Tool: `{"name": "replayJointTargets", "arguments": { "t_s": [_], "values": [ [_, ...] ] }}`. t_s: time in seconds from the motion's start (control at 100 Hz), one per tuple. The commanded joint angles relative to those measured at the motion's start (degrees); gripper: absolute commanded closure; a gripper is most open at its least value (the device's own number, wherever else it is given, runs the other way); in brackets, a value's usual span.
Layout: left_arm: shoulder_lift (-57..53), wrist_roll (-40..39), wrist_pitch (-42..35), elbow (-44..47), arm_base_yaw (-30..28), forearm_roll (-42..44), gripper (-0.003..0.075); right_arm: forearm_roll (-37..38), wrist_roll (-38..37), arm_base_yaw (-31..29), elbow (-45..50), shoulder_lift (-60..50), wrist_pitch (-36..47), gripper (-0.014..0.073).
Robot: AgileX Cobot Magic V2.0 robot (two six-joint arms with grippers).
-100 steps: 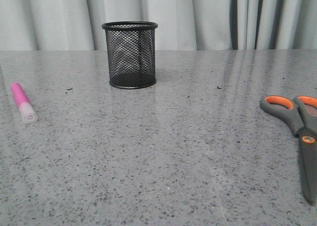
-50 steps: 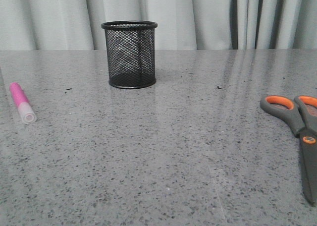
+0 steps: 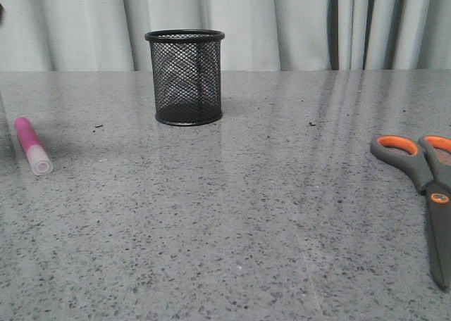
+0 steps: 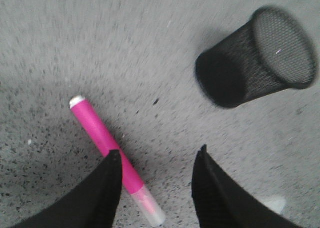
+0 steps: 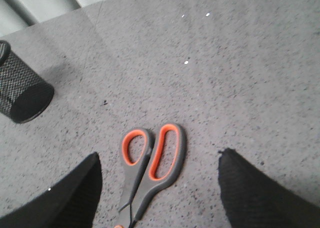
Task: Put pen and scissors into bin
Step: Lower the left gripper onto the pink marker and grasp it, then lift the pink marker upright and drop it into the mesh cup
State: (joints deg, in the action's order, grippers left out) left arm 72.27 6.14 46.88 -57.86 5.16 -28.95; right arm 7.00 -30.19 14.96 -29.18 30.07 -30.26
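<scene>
The pink pen (image 3: pixel 32 146) with its whitish cap lies at the table's left; it also shows in the left wrist view (image 4: pixel 111 149). My left gripper (image 4: pixel 157 155) hovers open above it, one finger overlapping the pen's barrel, not touching. The scissors (image 3: pixel 427 182), grey with orange-lined loops, lie at the right; the right wrist view shows their handles (image 5: pixel 152 160). My right gripper (image 5: pixel 159 157) is wide open above the handles, which lie between the fingers. The black mesh bin (image 3: pixel 185 77) stands upright at the back centre-left, also in the left wrist view (image 4: pixel 257 55) and the right wrist view (image 5: pixel 20 93). Neither gripper shows in the front view.
The grey speckled table (image 3: pixel 232 215) carries only these three things. Pale curtains (image 3: pixel 282 22) hang behind its far edge. A dark bit (image 3: pixel 1 11) shows at the front view's upper left edge.
A dark bit has appeared at the front view's upper left edge and a faint shadow now lies near the pen. The pen, bin and scissors stay where they were.
</scene>
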Motion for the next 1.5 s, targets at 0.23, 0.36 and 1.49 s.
{"name": "replayJointTargets", "arguments": {
  "t_s": [0.23,0.36,1.49],
  "values": [
    [14.5,-9.57,3.16,-8.61,0.57,1.47,0.0328,0.14,-0.02,0.62,-2.09,0.72,-0.06,0.0142],
    [16.64,-12.06,3.18,-8.61,1.24,5.18,0.033,0.14,-0.02,0.62,-2.09,0.72,-1.35,0.0142],
    [17.18,29.65,-48.94,-21.86,25.48,-24.0,0.0738,0.61,-0.02,0.62,-2.09,0.72,0.44,0.0142]
  ]
}}
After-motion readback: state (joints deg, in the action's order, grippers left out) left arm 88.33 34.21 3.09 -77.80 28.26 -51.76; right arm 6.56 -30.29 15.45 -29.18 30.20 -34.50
